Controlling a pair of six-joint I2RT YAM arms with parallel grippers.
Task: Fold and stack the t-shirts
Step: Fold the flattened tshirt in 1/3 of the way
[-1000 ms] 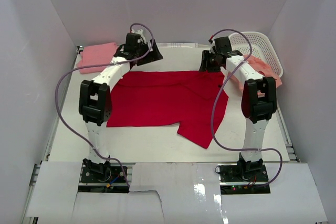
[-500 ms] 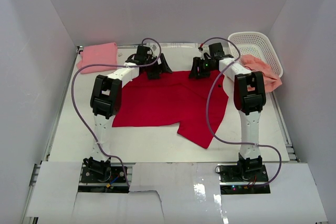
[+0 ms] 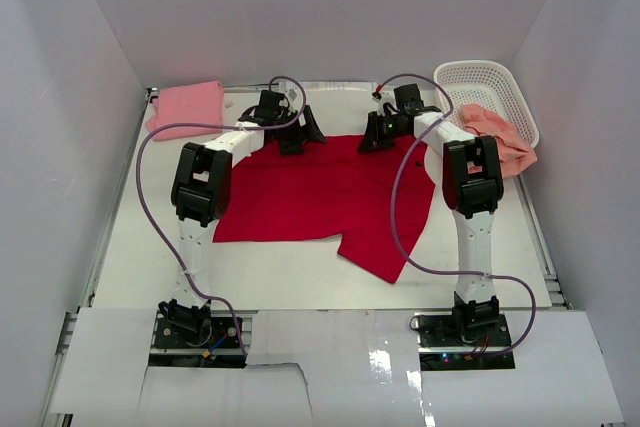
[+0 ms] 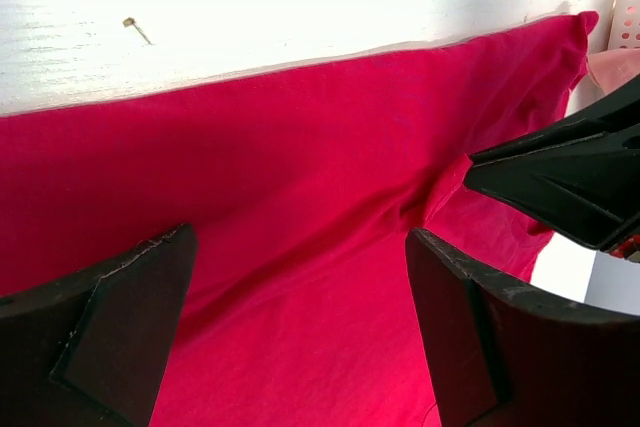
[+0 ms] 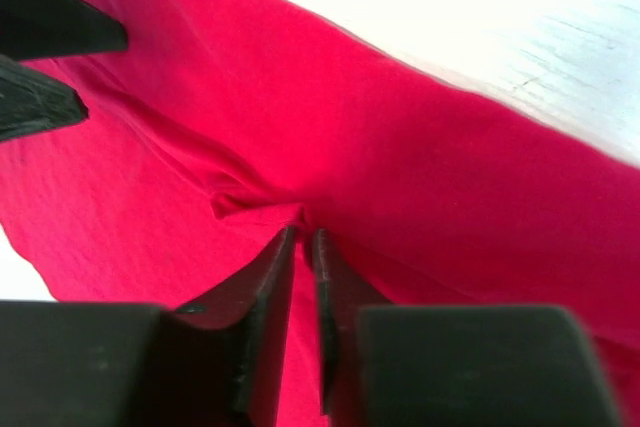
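Observation:
The red t-shirt (image 3: pixel 320 197) lies spread flat in the middle of the table, one sleeve pointing toward the near right. My left gripper (image 3: pixel 300 137) hovers open over its far edge, red cloth (image 4: pixel 300 197) showing between the wide black fingers (image 4: pixel 120 317). Beside it, my right gripper (image 3: pixel 372 139) is shut on a small pinched fold of the red t-shirt (image 5: pixel 250 202) at its fingertips (image 5: pixel 303 237). A light pink t-shirt (image 3: pixel 187 107) lies folded at the back left. The salmon-peach t-shirt (image 3: pixel 500 137) hangs out of the basket.
A white lattice basket (image 3: pixel 490 82) stands at the back right corner. White walls close in the table on three sides. Purple cables loop from both arms. The two grippers sit close together at the shirt's far edge, the right fingers (image 4: pixel 560 182) showing in the left wrist view.
Both arms reached in and down to the red shirt's far edge, closer together. The right gripper closed on a fold of cloth. The left stayed open.

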